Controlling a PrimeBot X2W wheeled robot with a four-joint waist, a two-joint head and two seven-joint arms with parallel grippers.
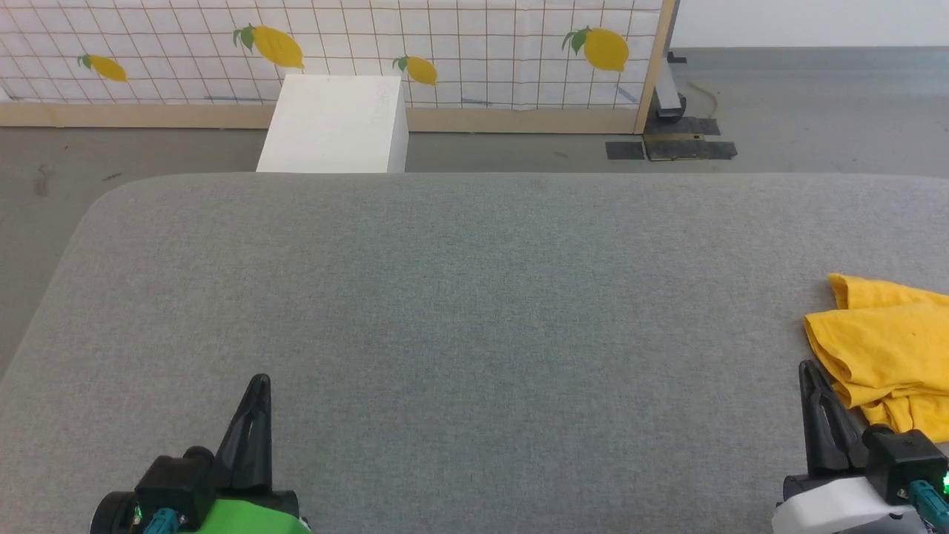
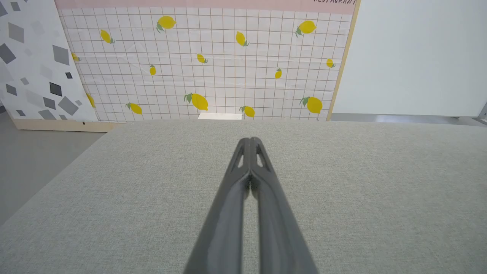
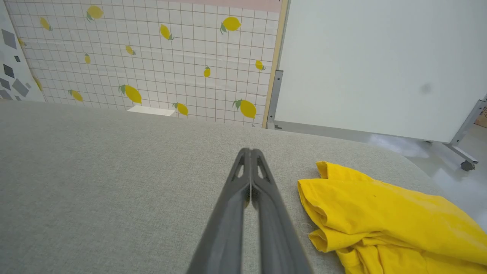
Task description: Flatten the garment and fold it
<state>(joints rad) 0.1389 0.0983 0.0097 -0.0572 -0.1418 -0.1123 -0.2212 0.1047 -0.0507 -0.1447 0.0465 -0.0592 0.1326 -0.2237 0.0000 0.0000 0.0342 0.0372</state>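
Observation:
The garment [image 1: 886, 345] is a bright yellow crumpled heap at the right edge of the grey table [image 1: 474, 297]; only plain yellow cloth shows. In the right wrist view the garment [image 3: 380, 217] lies just right of my fingers, apart from them. My right gripper [image 1: 809, 368] is shut and empty at the lower right, its tip just left of the heap. My left gripper [image 1: 258, 382] is shut and empty at the lower left, far from the cloth. Both wrist views show the fingertips pressed together over bare table: left gripper [image 2: 250, 140], right gripper [image 3: 250, 151].
A white box [image 1: 337, 122] stands on the floor behind the table's far edge. A lemon-print tiled panel [image 1: 445, 44] lines the back. A white board on a wheeled stand [image 3: 380, 68] is at the right. The table's left corner is rounded.

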